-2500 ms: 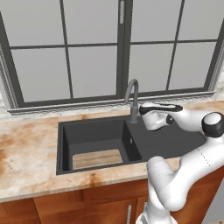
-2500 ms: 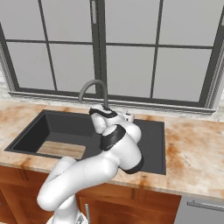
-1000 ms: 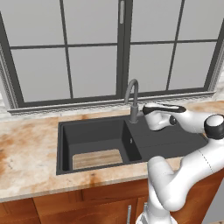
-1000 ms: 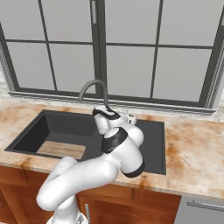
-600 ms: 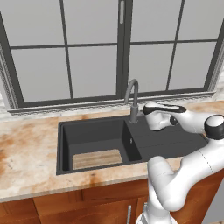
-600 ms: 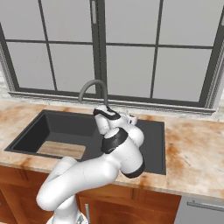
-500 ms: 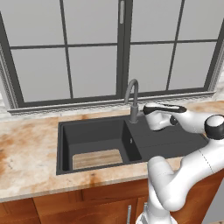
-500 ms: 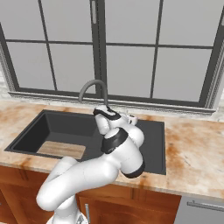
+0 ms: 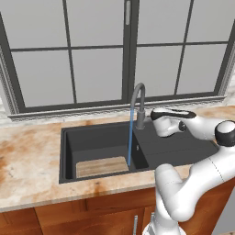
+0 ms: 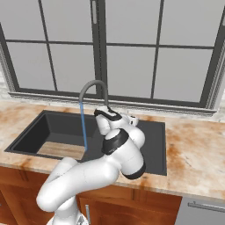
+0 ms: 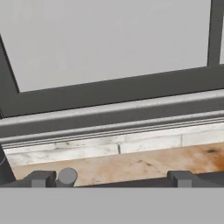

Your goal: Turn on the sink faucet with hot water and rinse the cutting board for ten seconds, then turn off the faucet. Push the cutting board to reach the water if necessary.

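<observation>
A thin blue stream of water (image 9: 130, 142), absent half a second earlier, now fell from the sink faucet (image 9: 139, 104) onto the right edge of the cutting board (image 9: 102, 165) in the sink (image 9: 98, 140), so rinsing had begun, while the claw (image 11: 110, 178) stood released beside the faucet's base.

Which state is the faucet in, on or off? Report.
On: a thin blue water stream falls from the sink faucet spout into the sink.
</observation>
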Robot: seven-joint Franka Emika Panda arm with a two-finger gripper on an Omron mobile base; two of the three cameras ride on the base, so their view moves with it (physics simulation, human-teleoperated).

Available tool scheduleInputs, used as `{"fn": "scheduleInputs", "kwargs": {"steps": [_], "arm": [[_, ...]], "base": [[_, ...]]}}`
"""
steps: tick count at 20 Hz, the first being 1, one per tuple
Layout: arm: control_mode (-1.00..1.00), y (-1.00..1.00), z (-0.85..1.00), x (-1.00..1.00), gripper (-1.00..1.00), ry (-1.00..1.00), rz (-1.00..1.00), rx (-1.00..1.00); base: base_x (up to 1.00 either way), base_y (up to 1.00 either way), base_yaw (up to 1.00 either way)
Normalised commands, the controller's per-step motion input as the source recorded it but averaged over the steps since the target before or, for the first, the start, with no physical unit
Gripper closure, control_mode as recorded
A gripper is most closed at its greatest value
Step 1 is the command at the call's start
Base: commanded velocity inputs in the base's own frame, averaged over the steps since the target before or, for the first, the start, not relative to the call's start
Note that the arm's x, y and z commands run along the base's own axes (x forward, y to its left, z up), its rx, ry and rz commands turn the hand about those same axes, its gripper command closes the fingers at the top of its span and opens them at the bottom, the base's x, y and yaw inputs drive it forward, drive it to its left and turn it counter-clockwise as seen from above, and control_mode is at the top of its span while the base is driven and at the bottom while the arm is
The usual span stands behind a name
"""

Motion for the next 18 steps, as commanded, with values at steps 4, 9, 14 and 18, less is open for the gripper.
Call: {"fn": "scheduleInputs", "kwargs": {"steps": [4, 9, 14, 18], "arm": [[-1.00, -0.30, 0.00, 0.00, -1.00, 0.00, 0.00, 0.01], [-1.00, -0.31, 0.00, 0.00, -1.00, 0.00, 0.00, 0.01], [-1.00, -0.26, 0.00, 0.00, -1.00, 0.00, 0.00, 0.00], [-1.00, -0.01, 0.00, 0.00, -1.00, 0.00, 0.00, 0.00]], "base": [[0.00, 0.00, 0.00], [0.00, 0.00, 0.00], [0.00, 0.00, 0.00], [0.00, 0.00, 0.00]]}}
